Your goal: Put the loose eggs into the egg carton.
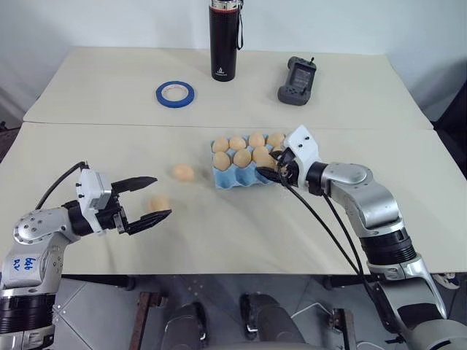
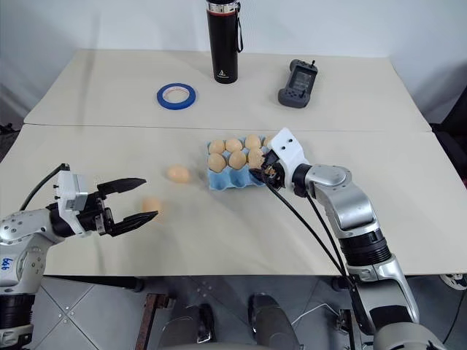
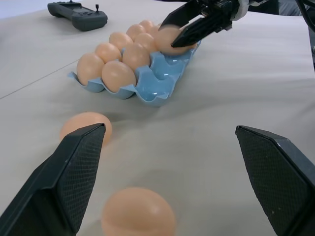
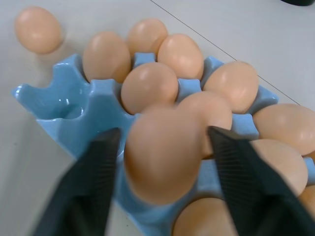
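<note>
Desk (image 1: 87, 95) carries no legible writing. Right tool (image 4: 162, 162) brackets an egg (image 4: 162, 152) over the egg carton (image 1: 233, 179); left tool (image 1: 149, 198) gapes wide near two loose eggs (image 1: 159, 203).

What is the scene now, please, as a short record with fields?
carton: egg carton, light blue, mid-table, several eggs seated
loose eggs: two on the table, one left of the carton, one nearer the left hand
left hand: open, empty, level, beside the nearer egg
right hand: over the carton's right end, an egg between its fingers
behind: blue tape ring, black bottle, dark controller
</note>
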